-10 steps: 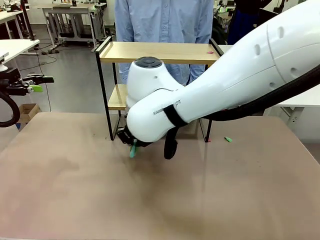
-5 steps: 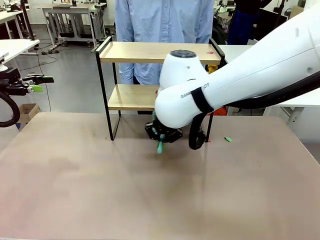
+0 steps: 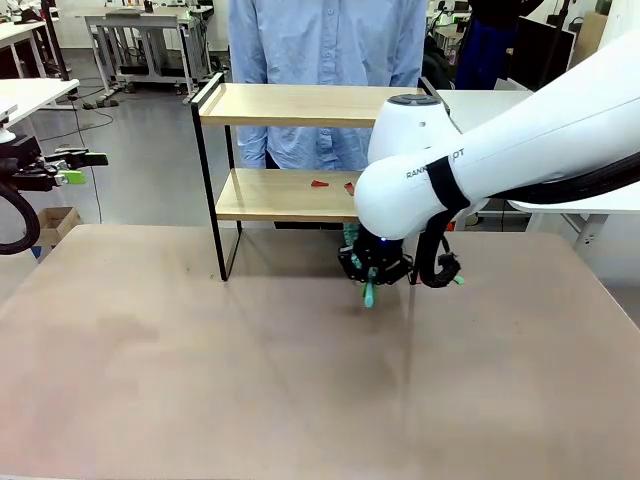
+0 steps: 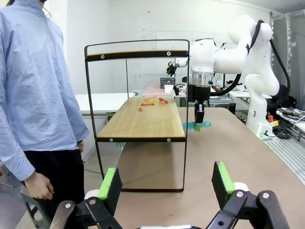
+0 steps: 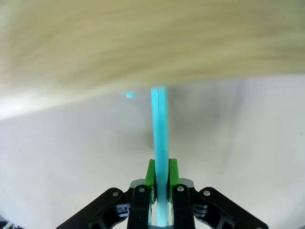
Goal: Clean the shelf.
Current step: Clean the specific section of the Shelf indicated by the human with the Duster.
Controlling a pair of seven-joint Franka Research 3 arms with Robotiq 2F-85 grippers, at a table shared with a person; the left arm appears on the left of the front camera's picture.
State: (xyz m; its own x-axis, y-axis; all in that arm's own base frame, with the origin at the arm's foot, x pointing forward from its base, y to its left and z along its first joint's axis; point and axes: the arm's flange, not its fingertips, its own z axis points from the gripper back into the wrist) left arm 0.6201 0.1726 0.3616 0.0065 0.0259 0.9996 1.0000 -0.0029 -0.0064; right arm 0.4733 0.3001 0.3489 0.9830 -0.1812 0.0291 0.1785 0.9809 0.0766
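Note:
The shelf (image 3: 300,105) stands at the table's far side, two light wooden boards in a thin black frame. Red scraps (image 3: 320,184) lie on its lower board (image 3: 270,196). My right gripper (image 3: 370,282) points down at the table just in front of the shelf's right half, shut on a teal flat strip (image 3: 368,296). In the right wrist view the pads (image 5: 150,172) clamp that strip (image 5: 159,124), with the blurred board (image 5: 143,38) beyond. My left gripper (image 3: 75,168) hangs open at the far left. From its wrist view (image 4: 166,181) the shelf (image 4: 143,119) shows end-on, with red and yellow scraps (image 4: 152,101).
A person in a light blue shirt (image 3: 325,40) stands right behind the shelf, one hand (image 4: 40,186) hanging near its end. A small green scrap (image 3: 456,279) lies on the brown table (image 3: 250,380) right of the gripper. White tables stand at both sides.
My right arm has swept to the right along the shelf's front with the teal strip in its grip. The red scraps on the lower board have come into sight. The left arm has stayed still.

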